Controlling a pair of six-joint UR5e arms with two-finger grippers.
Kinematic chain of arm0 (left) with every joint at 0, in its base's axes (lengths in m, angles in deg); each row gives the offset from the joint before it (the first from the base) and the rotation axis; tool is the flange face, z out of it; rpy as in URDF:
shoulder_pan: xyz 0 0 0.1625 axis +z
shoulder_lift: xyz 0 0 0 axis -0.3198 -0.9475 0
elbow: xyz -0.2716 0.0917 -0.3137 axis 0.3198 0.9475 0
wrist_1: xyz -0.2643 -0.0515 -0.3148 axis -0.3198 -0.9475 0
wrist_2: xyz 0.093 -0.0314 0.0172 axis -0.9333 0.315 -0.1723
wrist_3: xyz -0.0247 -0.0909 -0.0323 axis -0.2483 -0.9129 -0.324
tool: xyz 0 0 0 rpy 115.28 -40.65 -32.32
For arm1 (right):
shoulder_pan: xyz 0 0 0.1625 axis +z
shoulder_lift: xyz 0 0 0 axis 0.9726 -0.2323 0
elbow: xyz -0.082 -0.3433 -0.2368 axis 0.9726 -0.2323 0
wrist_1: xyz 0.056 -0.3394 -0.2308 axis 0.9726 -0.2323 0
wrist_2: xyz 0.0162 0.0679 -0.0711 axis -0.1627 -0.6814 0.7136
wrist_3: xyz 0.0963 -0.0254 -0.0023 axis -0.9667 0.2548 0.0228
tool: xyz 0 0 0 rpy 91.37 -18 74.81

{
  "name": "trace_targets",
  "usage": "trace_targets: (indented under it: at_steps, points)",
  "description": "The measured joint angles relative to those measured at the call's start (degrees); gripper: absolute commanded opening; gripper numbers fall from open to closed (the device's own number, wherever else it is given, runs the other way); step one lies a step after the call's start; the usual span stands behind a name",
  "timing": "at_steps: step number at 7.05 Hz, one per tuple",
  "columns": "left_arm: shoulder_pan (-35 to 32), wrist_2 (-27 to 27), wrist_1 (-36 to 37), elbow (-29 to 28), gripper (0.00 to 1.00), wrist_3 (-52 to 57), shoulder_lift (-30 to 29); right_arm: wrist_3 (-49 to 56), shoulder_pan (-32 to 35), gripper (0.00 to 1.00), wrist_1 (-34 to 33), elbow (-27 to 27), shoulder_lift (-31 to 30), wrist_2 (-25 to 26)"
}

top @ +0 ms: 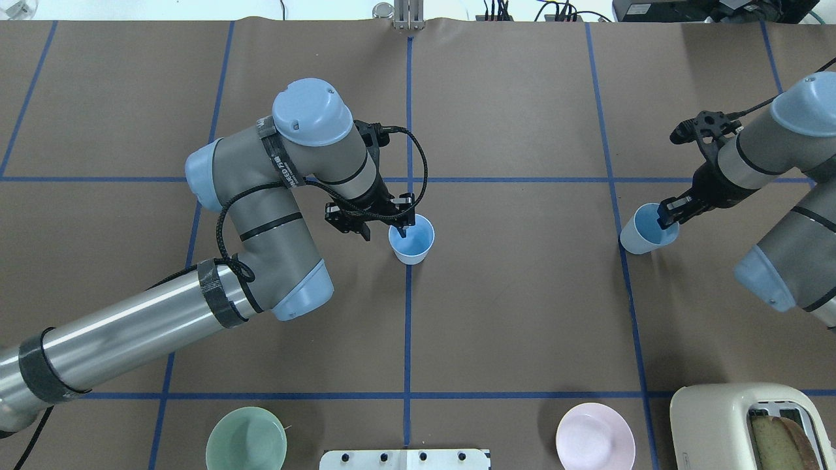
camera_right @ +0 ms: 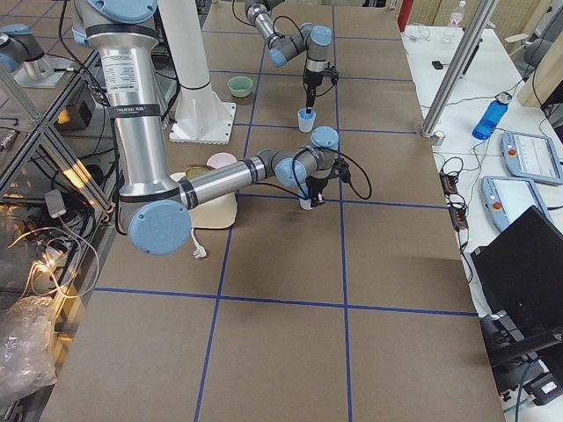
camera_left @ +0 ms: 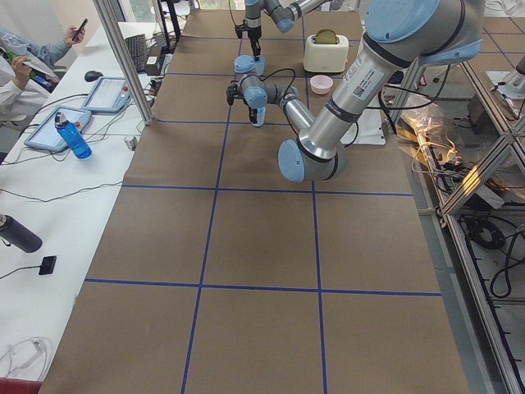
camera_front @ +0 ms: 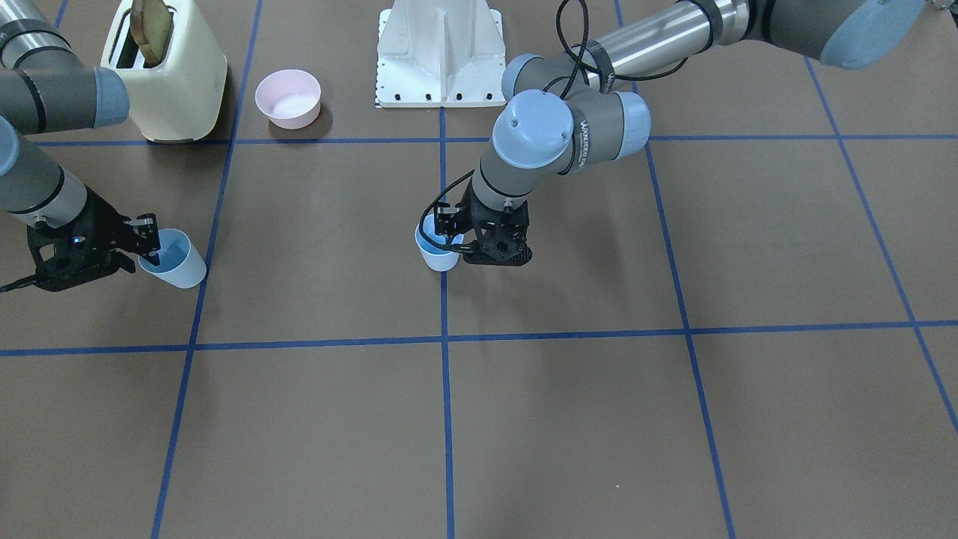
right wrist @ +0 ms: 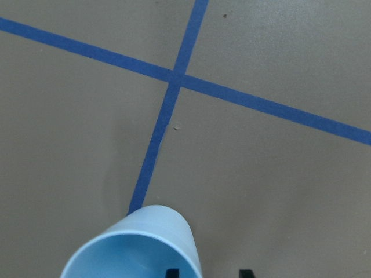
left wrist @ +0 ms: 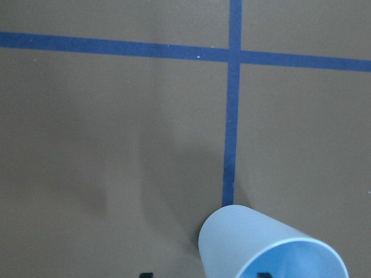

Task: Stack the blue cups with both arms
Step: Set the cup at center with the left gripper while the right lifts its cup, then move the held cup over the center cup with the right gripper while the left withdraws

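Observation:
Two light-blue cups stand upright on the brown table. One cup [top: 411, 240] [camera_front: 438, 253] is at the centre, on a blue tape line. My left gripper [top: 382, 230] [camera_front: 458, 243] straddles its wall, one finger inside, the other outside with a gap; in the left wrist view the cup [left wrist: 255, 243] sits by the two fingertips [left wrist: 264, 274]. The other cup [top: 643, 230] [camera_front: 178, 260] is at my right. My right gripper [top: 673, 214] [camera_front: 146, 251] straddles its rim the same way; in the right wrist view the cup [right wrist: 139, 243] shows with a narrower finger gap.
A pink bowl [top: 594, 436] [camera_front: 288, 97], a pale green bowl [top: 246, 438] and a cream toaster [top: 751, 424] [camera_front: 168, 71] holding bread stand near the white base [camera_front: 441, 52]. One person sits at a side table [camera_left: 49, 107].

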Motion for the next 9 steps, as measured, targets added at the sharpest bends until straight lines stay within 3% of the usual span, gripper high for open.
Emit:
trace_targets:
  at_steps: [1, 6, 9]
  points:
    - [-0.03, 0.00, 0.00, 0.00, 0.67, 0.00, 0.03, 0.05, -0.31, 0.00, 0.01, -0.01, 0.12, -0.03]
    - [-0.36, -0.03, 0.00, 0.44, 0.68, 0.21, 0.35, -0.35, -0.06, 0.00, -0.41, 2.16, 1.00, -1.99]
    - [-3.61, 1.41, 0.51, 5.66, 0.68, 4.59, 5.11, -1.98, 0.76, 0.00, -4.87, 3.26, 6.59, -4.27]
